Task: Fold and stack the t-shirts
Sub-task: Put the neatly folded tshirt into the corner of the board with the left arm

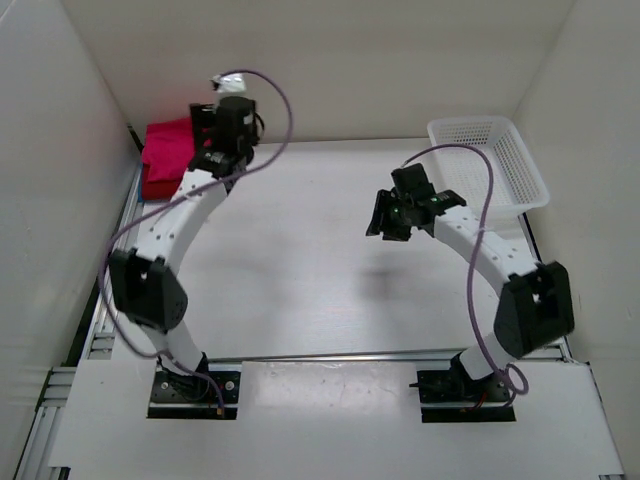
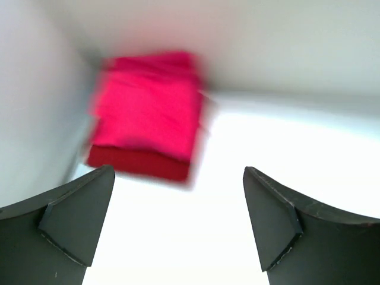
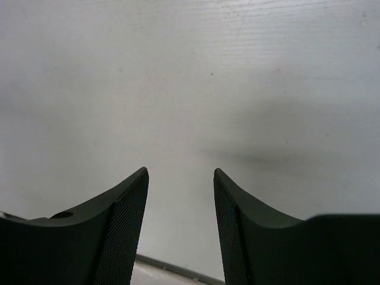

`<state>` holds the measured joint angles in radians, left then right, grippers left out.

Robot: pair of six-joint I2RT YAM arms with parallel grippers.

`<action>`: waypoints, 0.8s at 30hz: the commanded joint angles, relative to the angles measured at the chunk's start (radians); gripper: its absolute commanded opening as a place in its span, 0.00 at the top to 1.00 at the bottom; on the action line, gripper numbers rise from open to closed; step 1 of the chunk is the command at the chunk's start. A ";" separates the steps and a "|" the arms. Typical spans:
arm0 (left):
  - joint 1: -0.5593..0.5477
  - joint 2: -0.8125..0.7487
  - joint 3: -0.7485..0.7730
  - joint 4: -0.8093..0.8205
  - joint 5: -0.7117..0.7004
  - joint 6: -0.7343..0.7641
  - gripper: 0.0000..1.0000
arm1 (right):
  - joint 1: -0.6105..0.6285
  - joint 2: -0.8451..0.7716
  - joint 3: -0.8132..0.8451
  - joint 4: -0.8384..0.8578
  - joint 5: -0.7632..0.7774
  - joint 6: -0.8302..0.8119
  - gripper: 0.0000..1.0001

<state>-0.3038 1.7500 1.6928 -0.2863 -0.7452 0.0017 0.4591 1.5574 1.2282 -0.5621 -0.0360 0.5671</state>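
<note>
White walls close round a pale bench (image 1: 300,280). Ahead of the left end effector (image 2: 178,172) and slightly to its left, in the corner, the folded pink-magenta t-shirt (image 2: 148,107) lies on top of the folded dark red t-shirt (image 2: 136,163). This end effector's jaws stand wide apart and hold nothing. The right end effector (image 3: 181,175) hangs over bare bench with a moderate gap between its jaws, also holding nothing. Beyond it to the right sits a white mesh basket (image 1: 470,125); only its own mesh shows inside.

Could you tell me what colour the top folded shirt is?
The top shirt is pink-magenta; left wrist view.
</note>
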 commanded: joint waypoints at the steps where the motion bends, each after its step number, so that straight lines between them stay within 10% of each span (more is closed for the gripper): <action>1: -0.121 -0.196 -0.027 -0.517 0.208 -0.002 0.00 | 0.000 -0.132 -0.024 -0.108 0.008 -0.046 0.47; 5: -0.121 -0.306 -0.071 -0.832 0.464 -0.002 0.00 | 0.000 -0.295 -0.108 -0.205 0.059 -0.009 0.46; 15: 0.086 -0.857 -0.752 -0.879 0.343 -0.002 0.00 | 0.000 -0.870 -0.337 -0.419 0.137 0.224 0.40; 24: 0.258 -0.998 -0.843 -1.016 0.411 -0.002 0.00 | 0.000 -1.100 -0.348 -0.584 0.113 0.346 0.08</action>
<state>-0.0765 0.7742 0.8455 -1.2469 -0.3740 0.0025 0.4595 0.4702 0.8673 -1.0763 0.0731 0.8574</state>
